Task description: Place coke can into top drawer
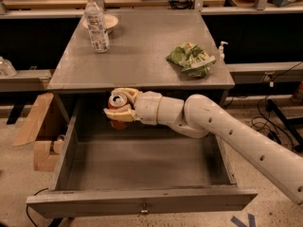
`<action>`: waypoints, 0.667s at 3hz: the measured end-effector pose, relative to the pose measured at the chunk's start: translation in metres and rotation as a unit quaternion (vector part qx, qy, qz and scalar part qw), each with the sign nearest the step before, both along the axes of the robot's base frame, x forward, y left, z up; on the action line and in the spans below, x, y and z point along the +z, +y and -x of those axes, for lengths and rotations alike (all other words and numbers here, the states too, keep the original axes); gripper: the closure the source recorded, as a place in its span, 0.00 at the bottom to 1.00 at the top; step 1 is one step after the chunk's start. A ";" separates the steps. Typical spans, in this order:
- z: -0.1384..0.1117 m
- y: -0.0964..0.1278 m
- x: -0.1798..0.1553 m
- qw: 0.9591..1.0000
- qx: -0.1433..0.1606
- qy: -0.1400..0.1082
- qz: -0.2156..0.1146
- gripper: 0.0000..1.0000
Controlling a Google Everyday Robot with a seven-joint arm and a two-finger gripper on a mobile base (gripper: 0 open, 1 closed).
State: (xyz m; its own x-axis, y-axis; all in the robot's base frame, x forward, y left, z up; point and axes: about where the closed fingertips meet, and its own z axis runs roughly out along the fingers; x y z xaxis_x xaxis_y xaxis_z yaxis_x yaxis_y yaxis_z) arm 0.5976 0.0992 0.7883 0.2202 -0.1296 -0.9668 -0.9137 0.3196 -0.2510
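**Single camera view, looking down on the open drawer.** The white arm (246,145) enters from the lower right and rises toward the upper left over the drawer's right side. It bends at a rounded joint just under the table's front edge. From there the wrist section runs almost level to the left, along the front edge of the grey table (142,51) and slightly below it.

The pincer (113,108) sits at the left end of that section. Its tan fingers (127,93) are closed around the coke can (118,124), one above and one across the can's side. The can's silver top faces up toward the camera, and its red body shows below the fingers.

The can is held inside the opening of the top drawer (199,200), over the rear left part of the drawer floor and apart from it. The drawer is pulled fully out, with its front panel and small round knob (143,208) nearest the camera.

On and beside the table:
- A clear water bottle (96,22) stands upright at the rear left, just in front of a shallow bowl (111,21).
- A crumpled green bag (191,59) lies toward the right edge.
- A small white pump bottle (221,48) is just beyond the bag.

A cardboard box (35,126) rests on the floor to the left of the drawer.
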 end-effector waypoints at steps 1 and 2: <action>-0.021 -0.016 -0.059 0.999 0.013 0.011 0.044 1.00; -0.027 -0.029 -0.088 0.996 0.014 0.025 0.079 1.00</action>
State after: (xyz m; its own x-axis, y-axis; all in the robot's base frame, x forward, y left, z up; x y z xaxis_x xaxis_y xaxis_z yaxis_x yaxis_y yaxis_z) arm 0.6242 0.0700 0.7000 0.1773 -0.2760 -0.9447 -0.9345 0.2538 -0.2496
